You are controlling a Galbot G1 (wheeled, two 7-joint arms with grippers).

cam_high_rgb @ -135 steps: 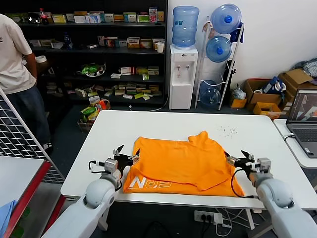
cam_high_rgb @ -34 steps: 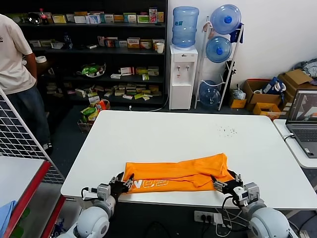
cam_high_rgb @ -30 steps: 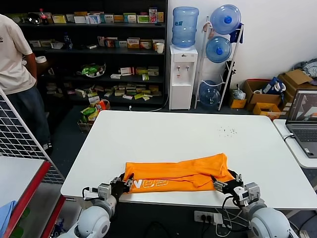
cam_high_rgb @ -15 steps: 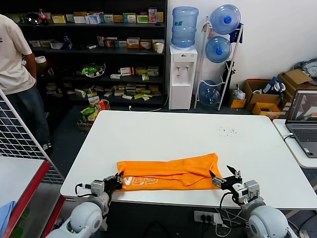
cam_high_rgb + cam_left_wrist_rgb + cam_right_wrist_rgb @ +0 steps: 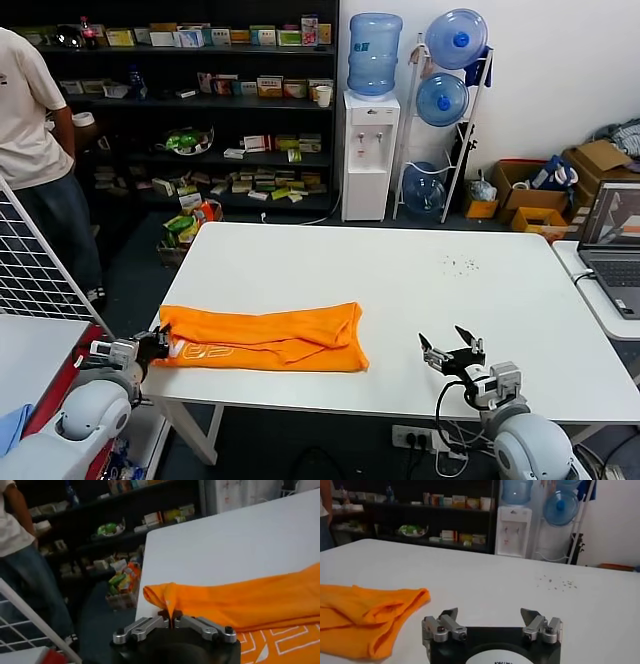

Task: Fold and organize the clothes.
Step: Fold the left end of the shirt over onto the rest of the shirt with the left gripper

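Orange T-shirt [image 5: 262,338], folded into a narrow band, now dragged to the surface's [image 5: 400,270] left front corner; left end effector [image 5: 157,345] pinches its end (jaws closed), right end effector [image 5: 449,352] has released, spread empty beside it; lengthwise fold appears done

T-shirt [image 5: 262,338]: soft matt orange cloth, creased, rumpled along folds; white print near table's left edge flat, slightly smoother. Table [image 5: 400,290]: smooth white top, faint sheen. Left gripper [image 5: 172,620] and right gripper [image 5: 491,622]: dull grey metal fingers on glossy black plastic bodies.
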